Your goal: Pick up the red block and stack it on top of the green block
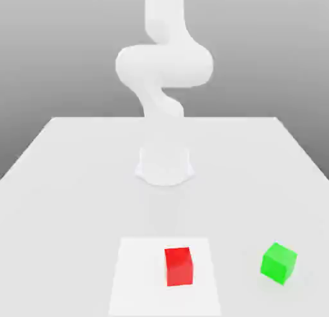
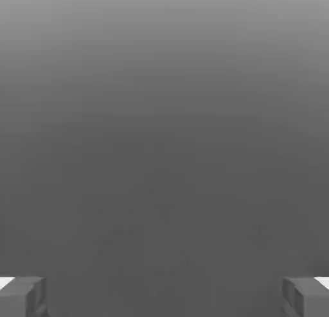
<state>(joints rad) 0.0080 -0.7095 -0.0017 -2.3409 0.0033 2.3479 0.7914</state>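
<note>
The red block (image 1: 178,265) rests on the white table near its front edge, on a lighter square patch (image 1: 138,277). The green block (image 1: 279,262) sits on the table apart from it, toward the exterior view's right, turned slightly. In the hand view my gripper (image 2: 164,298) is open: its two grey fingertips (image 2: 22,296) stand far apart with nothing between them, and plain grey background lies beyond. The white arm (image 1: 164,65) rises from its base and runs up out of the exterior view.
The arm's round base (image 1: 164,165) stands at the middle of the table (image 1: 64,181). The table's side edges slant outward toward the front, and a grey backdrop lies behind it.
</note>
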